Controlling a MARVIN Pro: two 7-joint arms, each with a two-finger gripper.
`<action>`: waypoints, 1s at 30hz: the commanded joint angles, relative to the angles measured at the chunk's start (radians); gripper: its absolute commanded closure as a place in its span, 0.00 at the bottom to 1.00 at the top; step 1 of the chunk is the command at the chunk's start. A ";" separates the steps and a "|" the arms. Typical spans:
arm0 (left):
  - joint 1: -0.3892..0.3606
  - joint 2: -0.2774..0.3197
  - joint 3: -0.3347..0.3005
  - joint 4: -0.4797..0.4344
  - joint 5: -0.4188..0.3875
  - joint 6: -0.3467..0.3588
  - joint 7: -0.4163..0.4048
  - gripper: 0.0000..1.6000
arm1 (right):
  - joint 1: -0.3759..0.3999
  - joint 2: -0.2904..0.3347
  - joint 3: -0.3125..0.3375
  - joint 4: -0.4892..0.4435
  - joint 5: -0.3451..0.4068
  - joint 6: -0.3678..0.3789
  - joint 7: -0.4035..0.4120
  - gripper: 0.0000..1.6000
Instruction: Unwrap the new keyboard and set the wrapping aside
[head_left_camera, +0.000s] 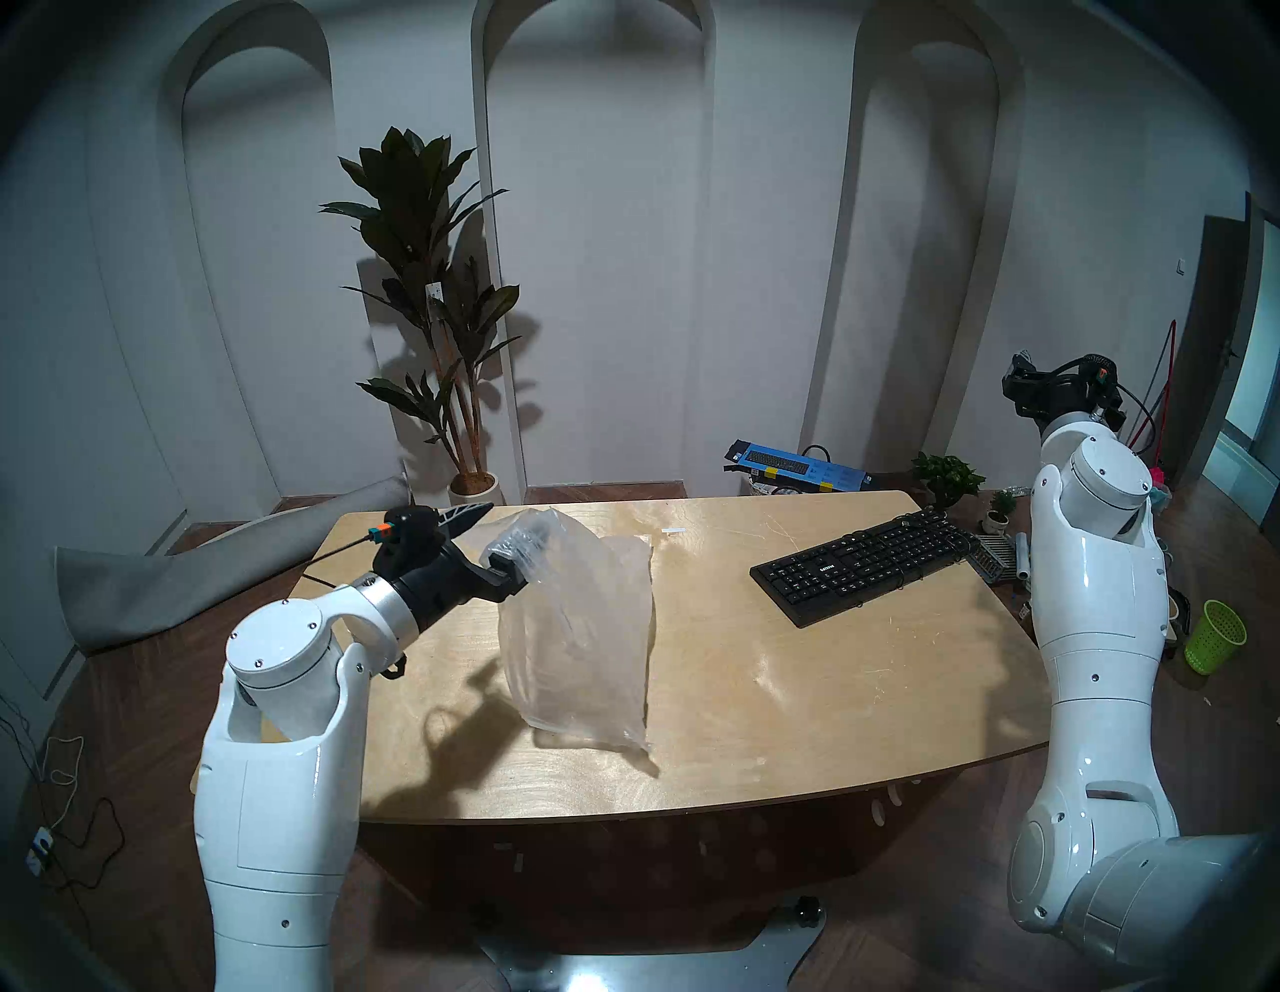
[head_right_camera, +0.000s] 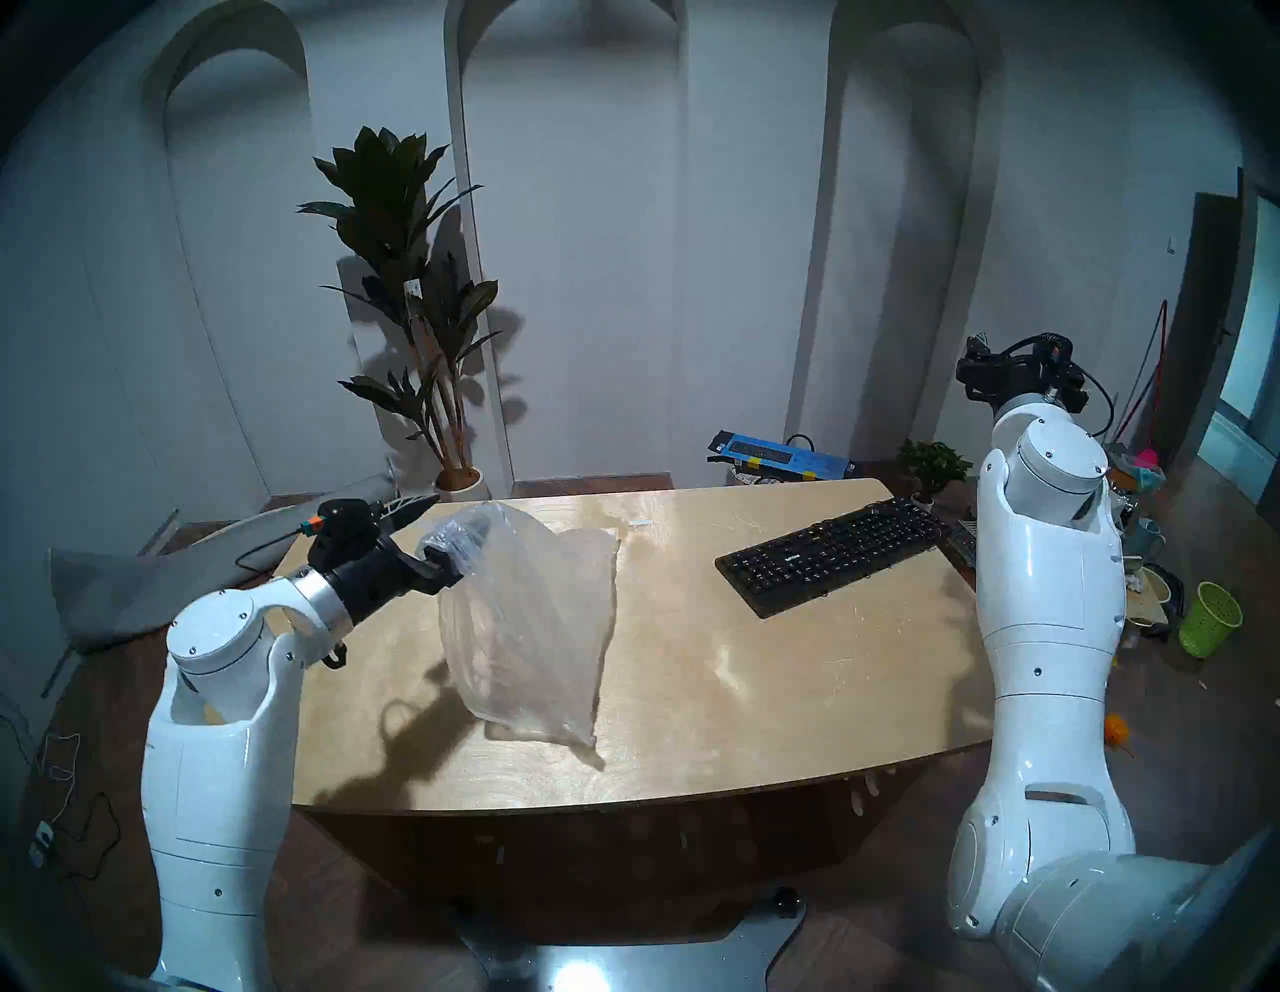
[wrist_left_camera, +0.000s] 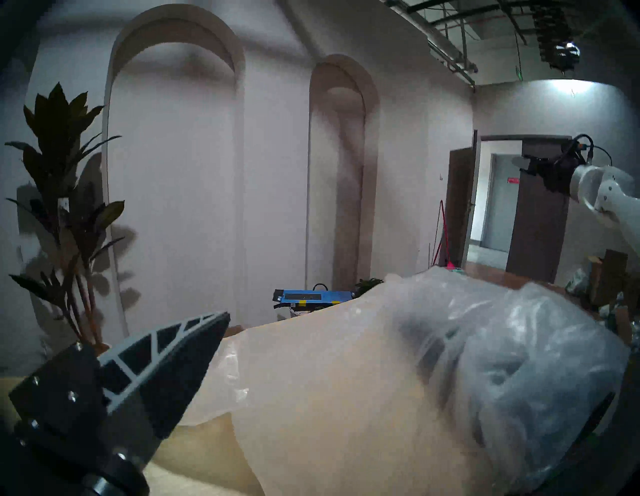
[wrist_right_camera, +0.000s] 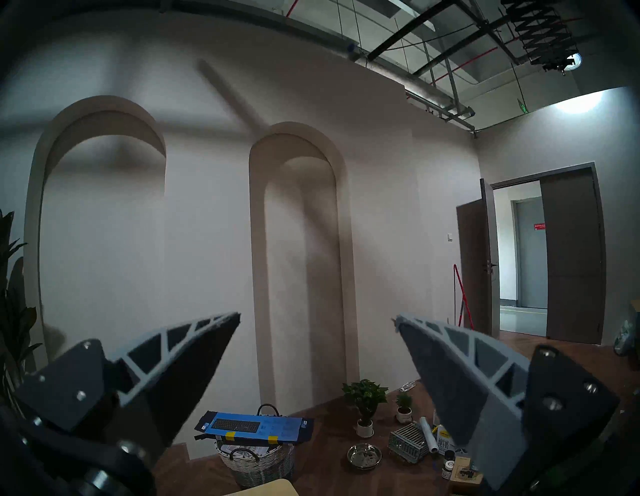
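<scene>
The black keyboard (head_left_camera: 866, 568) lies bare and slanted on the right far part of the wooden table (head_left_camera: 796, 727); it also shows in the head right view (head_right_camera: 831, 554). The clear crinkled wrapping (head_left_camera: 582, 637) hangs from my left gripper (head_left_camera: 509, 526) down onto the table's middle. The jaws stand wide apart. One finger (wrist_left_camera: 162, 367) is bare, and the other is covered by bunched plastic (wrist_left_camera: 502, 363). My right gripper (wrist_right_camera: 317, 318) is open, empty, raised high at the right, clear of the table (head_left_camera: 1021, 381).
A long blue box picturing a keyboard (head_left_camera: 796, 467) rests on a basket behind the table. A tall plant (head_left_camera: 429, 277) stands at the back left. Small potted plants (head_left_camera: 945, 474), clutter and a green bin (head_left_camera: 1213, 636) are on the floor right. A grey mat (head_left_camera: 173, 575) lies left.
</scene>
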 joint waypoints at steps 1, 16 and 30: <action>-0.113 0.114 -0.016 -0.047 0.037 0.000 -0.071 0.00 | 0.009 0.006 -0.004 -0.004 -0.002 -0.003 0.007 0.00; -0.246 0.230 0.064 0.067 0.168 -0.146 -0.158 0.42 | -0.002 0.016 0.020 0.041 -0.016 -0.003 0.017 0.00; -0.315 0.373 0.184 0.175 0.297 -0.279 -0.322 0.54 | -0.011 0.028 0.047 0.081 -0.032 -0.004 0.030 0.00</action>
